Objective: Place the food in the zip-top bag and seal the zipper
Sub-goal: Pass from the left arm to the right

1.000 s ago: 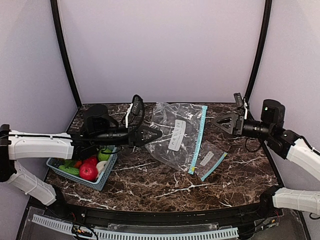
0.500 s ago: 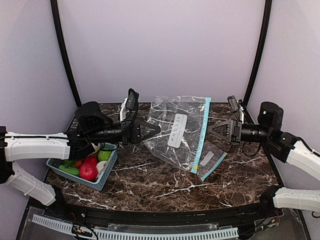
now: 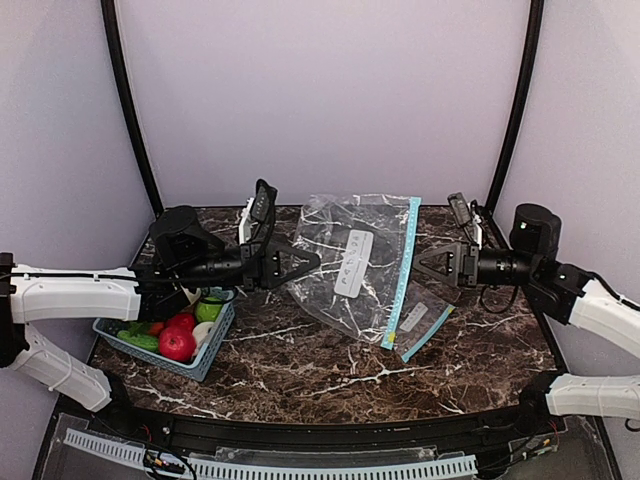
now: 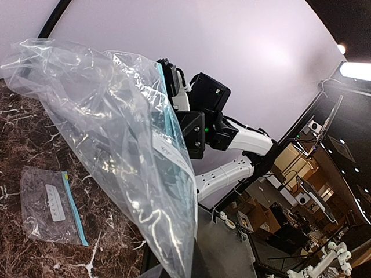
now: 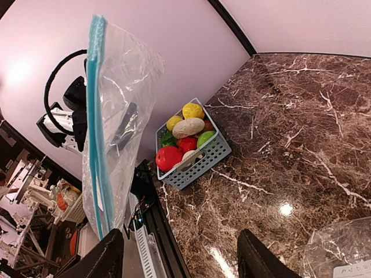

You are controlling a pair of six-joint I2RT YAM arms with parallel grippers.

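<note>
We see the basket (image 3: 205, 362) at lower left of the top view, w/ the food (image 3: 177, 343) in it. The big bag (image 3: 350, 265) is mid-frame, above the table (image 3: 330, 375). The small bag (image 3: 420, 318) lies flat by its lower-right corner.

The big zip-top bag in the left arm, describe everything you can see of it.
The large bag is clear, crinkled plastic with a teal zipper strip along one edge and a white label panel on its face. It looks empty. The left claw, shut on its opposite edge, holds it raised above the marble table, zipper edge toward the open right claw; contact there cannot be told.
</note>
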